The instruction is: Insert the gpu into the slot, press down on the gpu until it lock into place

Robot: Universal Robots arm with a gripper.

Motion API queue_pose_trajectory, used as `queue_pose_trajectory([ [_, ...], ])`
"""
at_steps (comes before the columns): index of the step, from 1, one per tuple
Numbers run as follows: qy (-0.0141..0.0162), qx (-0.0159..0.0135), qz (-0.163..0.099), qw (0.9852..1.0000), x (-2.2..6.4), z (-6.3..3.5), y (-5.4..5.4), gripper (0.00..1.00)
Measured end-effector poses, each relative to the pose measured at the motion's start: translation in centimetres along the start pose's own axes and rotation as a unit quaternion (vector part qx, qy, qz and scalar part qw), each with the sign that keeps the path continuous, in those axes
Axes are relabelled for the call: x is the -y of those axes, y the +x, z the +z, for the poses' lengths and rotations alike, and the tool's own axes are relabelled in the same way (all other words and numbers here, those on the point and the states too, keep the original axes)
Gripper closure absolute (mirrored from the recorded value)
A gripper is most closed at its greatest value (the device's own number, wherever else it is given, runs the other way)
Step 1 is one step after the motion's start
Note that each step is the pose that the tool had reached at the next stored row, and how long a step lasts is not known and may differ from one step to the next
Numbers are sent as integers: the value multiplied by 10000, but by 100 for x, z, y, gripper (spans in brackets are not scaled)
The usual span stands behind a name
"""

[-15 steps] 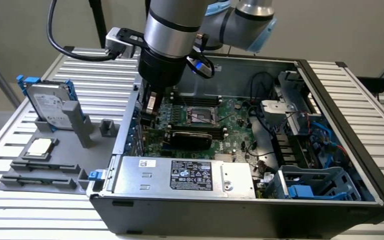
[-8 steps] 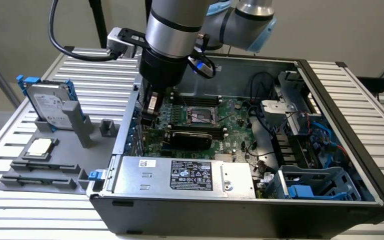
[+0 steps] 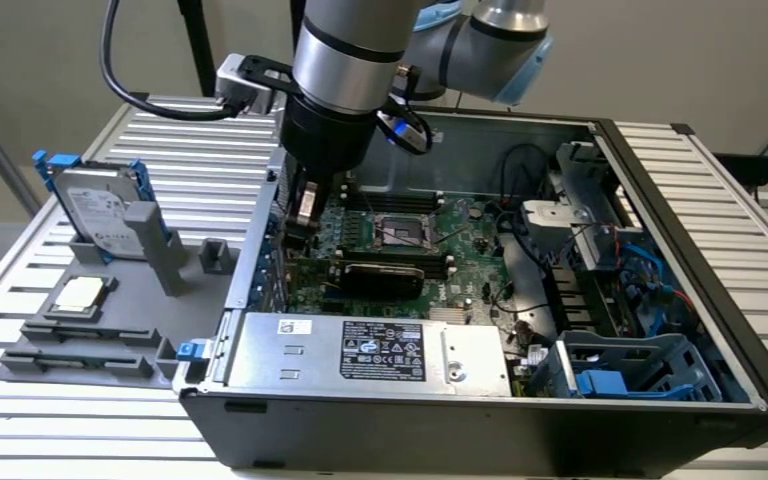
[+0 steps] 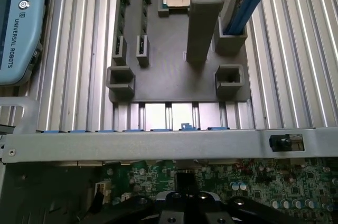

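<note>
The gpu [image 3: 373, 272] is a black card with a green board edge. It stands on edge across the motherboard [image 3: 471, 262], inside the open computer case [image 3: 491, 430]. The slot is hidden under it. My gripper [image 3: 304, 215] hangs just inside the case wall at the exterior view's left, above and a little beyond that end of the card. Its fingers are shut, with nothing between them. In the wrist view the shut gripper [image 4: 185, 182] points down at the green board just inside the case wall [image 4: 158, 143].
A silver power supply box [image 3: 371, 352] fills the case's near side, and a blue drive cage [image 3: 624, 370] sits at its right. Outside, a grey fixture [image 4: 174, 86] carries a hard drive [image 3: 97, 212] with blue rails and a processor chip [image 3: 80, 293]. A teach pendant [image 4: 16, 28] lies beside it.
</note>
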State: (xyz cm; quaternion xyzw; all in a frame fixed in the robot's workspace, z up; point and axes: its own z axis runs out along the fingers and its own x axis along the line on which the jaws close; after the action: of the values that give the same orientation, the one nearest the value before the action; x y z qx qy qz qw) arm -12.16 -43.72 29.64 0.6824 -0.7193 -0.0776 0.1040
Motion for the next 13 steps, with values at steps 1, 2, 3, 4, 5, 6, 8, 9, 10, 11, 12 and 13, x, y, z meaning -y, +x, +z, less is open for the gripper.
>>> queue_pose_trajectory([
  [1, 0, 0, 0, 10000, -1, 3, -5, 89],
  [2, 1, 0, 0, 10000, -5, 7, -8, 89],
  [3, 1, 1, 0, 10000, -12, 16, -11, 89],
  [4, 1, 0, -1, 10000, -21, 23, -14, 89],
  [5, 1, -1, -1, 10000, -27, 28, -17, 89],
  [6, 1, -1, -1, 10000, -32, 30, -22, 89],
  [8, 1, 0, 0, 10000, -35, 31, -32, 89],
  [9, 1, 1, 0, 10000, -36, 31, -38, 89],
  [10, 1, 0, 0, 10000, -36, 31, -43, 89],
  [11, 1, 0, 0, 10000, -36, 30, -47, 89],
  [12, 1, 0, -1, 10000, -36, 31, -50, 89],
  [13, 1, 0, -1, 10000, -38, 31, -51, 89],
])
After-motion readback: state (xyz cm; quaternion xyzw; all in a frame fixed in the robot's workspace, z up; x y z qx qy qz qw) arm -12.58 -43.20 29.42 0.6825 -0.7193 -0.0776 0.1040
